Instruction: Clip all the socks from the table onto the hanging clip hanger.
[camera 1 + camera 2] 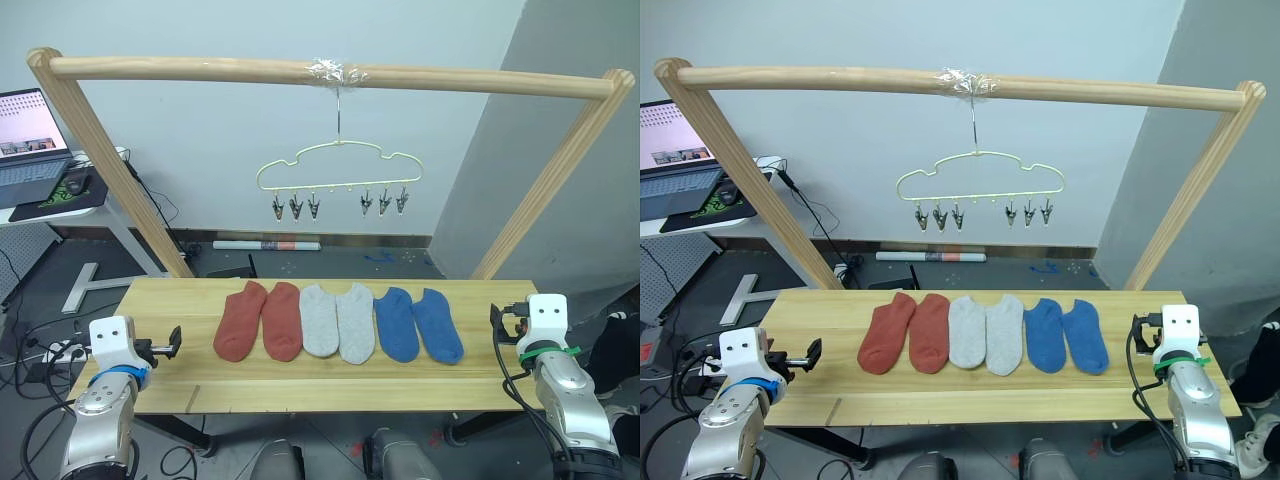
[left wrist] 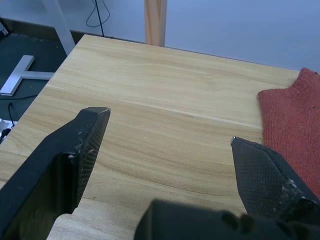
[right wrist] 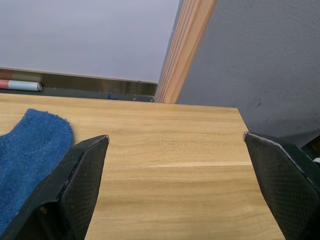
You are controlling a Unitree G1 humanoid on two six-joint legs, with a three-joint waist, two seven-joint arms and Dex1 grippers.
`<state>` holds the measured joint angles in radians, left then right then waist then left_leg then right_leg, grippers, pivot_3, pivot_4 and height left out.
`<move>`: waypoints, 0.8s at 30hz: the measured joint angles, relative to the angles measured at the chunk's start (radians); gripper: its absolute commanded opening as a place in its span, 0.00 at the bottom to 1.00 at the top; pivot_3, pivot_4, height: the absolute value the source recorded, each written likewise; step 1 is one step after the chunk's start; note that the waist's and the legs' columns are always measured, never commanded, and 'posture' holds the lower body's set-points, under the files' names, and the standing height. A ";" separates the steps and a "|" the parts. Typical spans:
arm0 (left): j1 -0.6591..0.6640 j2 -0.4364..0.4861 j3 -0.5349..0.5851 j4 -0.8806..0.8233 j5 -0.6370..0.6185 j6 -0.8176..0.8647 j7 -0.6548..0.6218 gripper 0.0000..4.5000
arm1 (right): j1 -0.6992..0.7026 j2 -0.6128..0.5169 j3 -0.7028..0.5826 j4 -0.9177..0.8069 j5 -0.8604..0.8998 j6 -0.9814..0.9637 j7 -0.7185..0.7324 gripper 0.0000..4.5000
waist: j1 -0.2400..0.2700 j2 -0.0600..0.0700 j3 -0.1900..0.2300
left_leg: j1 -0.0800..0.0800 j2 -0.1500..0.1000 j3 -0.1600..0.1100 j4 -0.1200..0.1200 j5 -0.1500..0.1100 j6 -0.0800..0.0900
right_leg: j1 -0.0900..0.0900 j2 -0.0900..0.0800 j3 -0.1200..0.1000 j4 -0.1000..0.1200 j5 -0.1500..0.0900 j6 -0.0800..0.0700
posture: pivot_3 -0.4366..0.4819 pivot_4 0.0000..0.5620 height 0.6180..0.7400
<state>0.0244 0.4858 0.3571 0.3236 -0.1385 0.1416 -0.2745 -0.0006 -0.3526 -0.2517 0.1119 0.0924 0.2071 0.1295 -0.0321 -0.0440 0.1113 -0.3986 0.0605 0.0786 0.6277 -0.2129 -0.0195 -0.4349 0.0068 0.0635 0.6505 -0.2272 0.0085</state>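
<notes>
Both grippers, left gripper (image 1: 172, 343) and right gripper (image 3: 175, 165), are released; the leftmost rust-red sock (image 1: 240, 320) should be pinched at its cuff.

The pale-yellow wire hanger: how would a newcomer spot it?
Find the thick wooden frame pole above the long light wooden table. Taped at its middle hangs the pale-yellow wire hanger: thin, cloud-outlined, with six small metal clips along its bar.

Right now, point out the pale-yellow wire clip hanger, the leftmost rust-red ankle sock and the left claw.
Pale-yellow wire clip hanger (image 1: 340, 164): left eye view, on its wavy upper wire.
Leftmost rust-red ankle sock (image 1: 239, 322): left eye view, mid-fabric.
Left claw (image 2: 167, 145): left wrist view, midway between its open fingertips.
</notes>
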 measured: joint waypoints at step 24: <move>0.006 0.000 0.004 -0.008 -0.020 0.001 0.005 0.99 | 0.000 0.000 -0.001 -0.002 0.000 -0.001 -0.003 1.00 | 0.000 0.000 0.000 | 0.001 0.001 0.001 0.000 0.000 0.000 | 0.000 0.001 0.001 0.001 0.000 0.000 | 0.51 0.21 1.00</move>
<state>0.0303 0.4857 0.3615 0.3153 -0.1586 0.1422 -0.2699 -0.0004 -0.3525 -0.2525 0.1095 0.0924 0.2066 0.1261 -0.0322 -0.0441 0.1114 -0.3976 0.0611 0.0797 0.6279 -0.2129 -0.0195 -0.4350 0.0074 0.0650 0.6514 -0.2271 0.0084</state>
